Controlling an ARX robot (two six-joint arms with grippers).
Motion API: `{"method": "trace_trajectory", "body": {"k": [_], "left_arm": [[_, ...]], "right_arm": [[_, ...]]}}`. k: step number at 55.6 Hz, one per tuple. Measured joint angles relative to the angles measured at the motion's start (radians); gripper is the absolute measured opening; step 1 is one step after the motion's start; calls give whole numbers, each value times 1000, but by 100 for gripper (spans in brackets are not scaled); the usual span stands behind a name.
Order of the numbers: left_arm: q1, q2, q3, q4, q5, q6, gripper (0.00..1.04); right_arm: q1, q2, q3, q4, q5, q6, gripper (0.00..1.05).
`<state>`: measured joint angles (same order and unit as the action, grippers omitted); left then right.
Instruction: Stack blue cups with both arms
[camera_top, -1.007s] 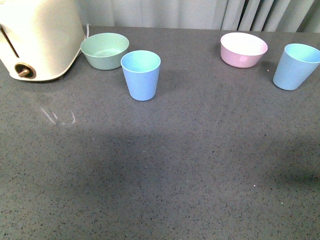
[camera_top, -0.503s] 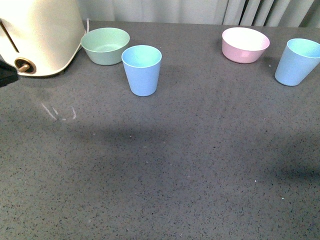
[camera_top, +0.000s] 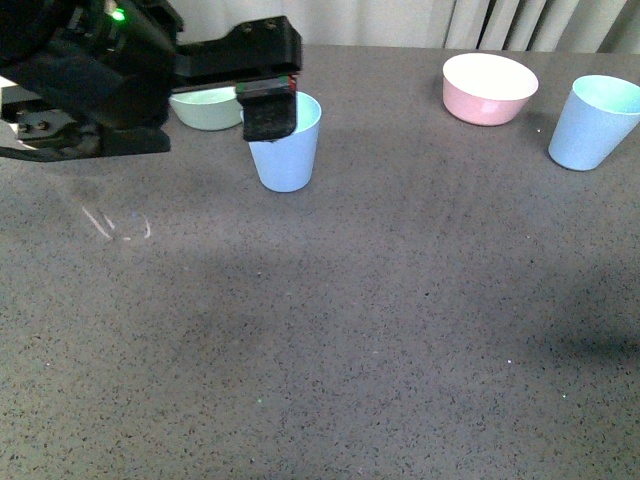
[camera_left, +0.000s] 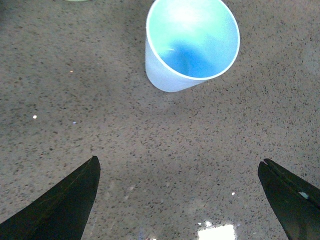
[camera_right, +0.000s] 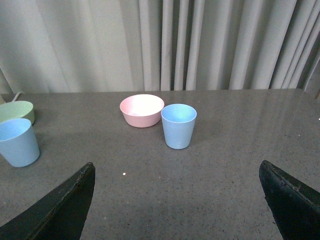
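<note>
Tipping risk: left cup (camera_top: 287, 160), back-left of tabletop, is being faced by left gripper (camera_left: 178, 161), spread wide; rim could be clipped. Right gripper (camera_right: 177, 167) is being held spread; right cup (camera_top: 595, 125) is sitting untouched at back-right edge.

The worktop (camera_top: 330, 350) is bare in front and in the wide gap between the left blue cup (camera_top: 285, 165) and the pink bowl. The green bowl (camera_top: 205, 108) sits close behind the left one, the pink bowl (camera_top: 488, 87) near the right one. The left arm (camera_top: 100, 70) hangs over the left cup.
</note>
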<state>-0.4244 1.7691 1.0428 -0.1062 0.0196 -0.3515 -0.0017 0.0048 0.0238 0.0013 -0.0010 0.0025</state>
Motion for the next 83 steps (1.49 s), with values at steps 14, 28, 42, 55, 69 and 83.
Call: {"method": "trace_trajectory", "body": {"k": [14,28,42,55,69,83], "left_arm": [[-16,128,135,-35,-24,-30,96],[-10,224,274,-86,-41,-59,96],[29,332,414,-156,-50,-150,96],[34,380,468,-184,-71,-171,96],[24,439,545,-238,-79,-193,65],[-13,463,571,-301,-53,-227,28]], "right_arm": [[0,0,0,0,0,0,96],[0,0,0,0,0,0,96],[0,0,0,0,0,0,96],[0,0,0,0,0,0,96],[0,0,0,0,0,0,96],[0,0,0,0,0,0,96]]}}
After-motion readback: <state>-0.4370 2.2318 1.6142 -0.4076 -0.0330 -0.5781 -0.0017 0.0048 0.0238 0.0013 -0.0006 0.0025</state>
